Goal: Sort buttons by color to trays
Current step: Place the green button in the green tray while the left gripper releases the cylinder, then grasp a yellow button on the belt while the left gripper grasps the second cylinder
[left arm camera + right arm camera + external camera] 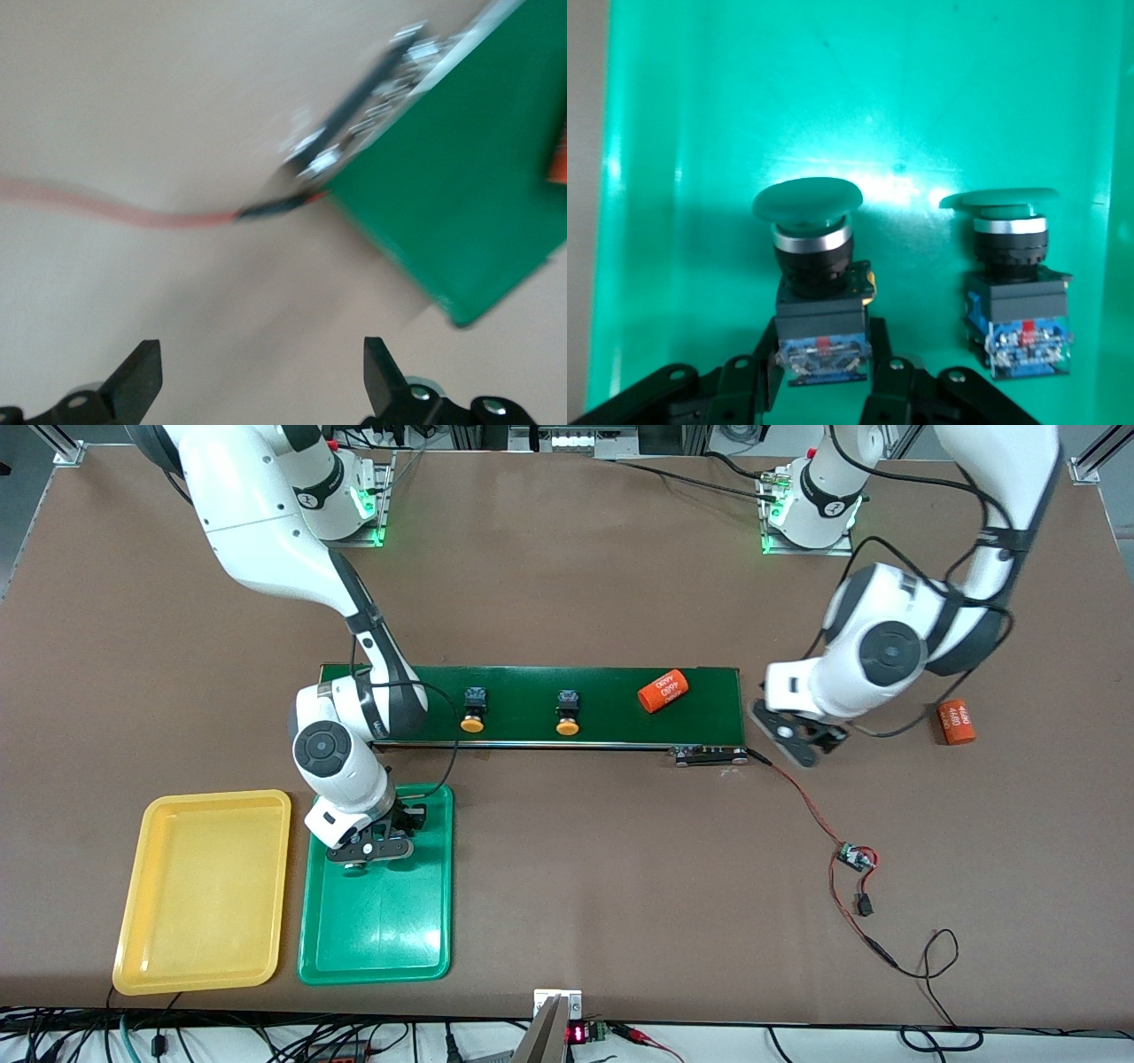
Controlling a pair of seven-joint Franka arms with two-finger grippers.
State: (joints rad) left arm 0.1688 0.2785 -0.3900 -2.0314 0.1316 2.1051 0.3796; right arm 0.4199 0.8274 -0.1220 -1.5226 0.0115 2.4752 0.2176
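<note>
While right gripper releases green button, left gripper gapes.

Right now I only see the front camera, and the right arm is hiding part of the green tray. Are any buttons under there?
Observer: Yes, two. In the right wrist view, one green button is over the green tray, with the right arm's fingers opening around its black body.
Operator: Where's the other one?
Observer: The second green button is beside it in the tray, apart from it, and nothing is touching it.
Operator: Is the left arm holding anything?
Observer: No. The left arm's fingers are wide open and empty, over the bare table by the end of the belt.
</note>
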